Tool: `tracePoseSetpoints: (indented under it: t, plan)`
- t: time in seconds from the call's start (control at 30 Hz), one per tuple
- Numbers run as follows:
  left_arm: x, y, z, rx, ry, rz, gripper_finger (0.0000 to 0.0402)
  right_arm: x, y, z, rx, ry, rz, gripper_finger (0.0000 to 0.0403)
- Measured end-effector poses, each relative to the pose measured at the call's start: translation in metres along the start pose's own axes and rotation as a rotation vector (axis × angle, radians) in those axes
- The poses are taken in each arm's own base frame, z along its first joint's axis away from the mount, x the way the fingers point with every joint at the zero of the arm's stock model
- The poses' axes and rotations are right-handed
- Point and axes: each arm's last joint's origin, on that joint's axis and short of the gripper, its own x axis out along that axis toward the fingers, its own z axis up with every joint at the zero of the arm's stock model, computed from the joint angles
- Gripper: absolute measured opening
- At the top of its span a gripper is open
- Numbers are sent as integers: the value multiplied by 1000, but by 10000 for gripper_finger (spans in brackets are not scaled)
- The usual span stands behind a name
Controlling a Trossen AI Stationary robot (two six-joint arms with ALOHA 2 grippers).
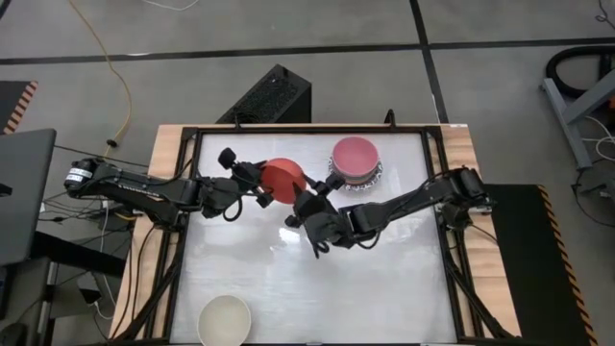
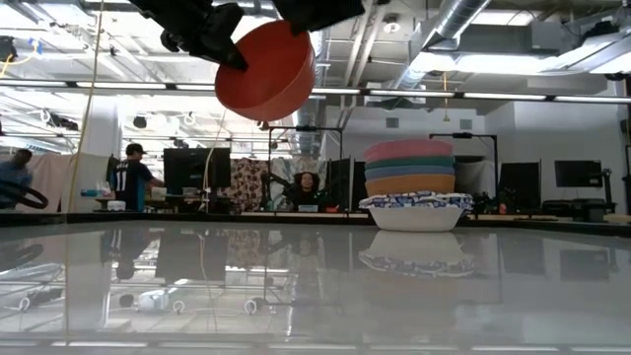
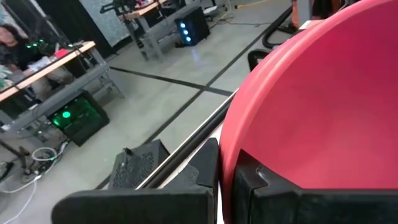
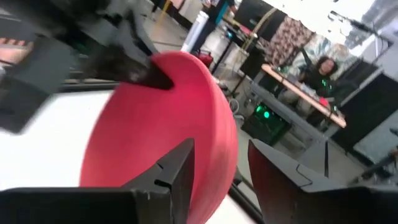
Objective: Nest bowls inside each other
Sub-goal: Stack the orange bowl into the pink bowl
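With your left hand (image 1: pixel 258 185) pinching the red bowl's (image 1: pixel 283 180) rim high above the surface, ease your right hand's (image 1: pixel 309 202) parted fingers squarely around the opposite rim before releasing toward the stack (image 1: pixel 355 159).

White table (image 1: pixel 288 288), stack of bowls (image 1: pixel 355 160) at far edge, cream bowl (image 1: pixel 225 320) at near edge
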Motion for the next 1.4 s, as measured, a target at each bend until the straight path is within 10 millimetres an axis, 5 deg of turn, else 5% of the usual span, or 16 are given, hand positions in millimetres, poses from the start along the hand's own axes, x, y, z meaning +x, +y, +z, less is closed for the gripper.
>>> tracePoseSetpoints:
  t: [0.33,0.77,1.2,1.4]
  plan:
    - [0,-1,3,-6,-23,-32,0,12,-4,-10,21,52,0,152]
    - [0,-2,2,-38,-16,-73,13,27,-11,-22,28,129,22,10]
    - [-3,-6,3,63,-21,-197,222,49,-18,-41,41,313,257,7]
    - [-16,4,19,27,-75,-203,269,60,-38,-38,41,379,380,7]
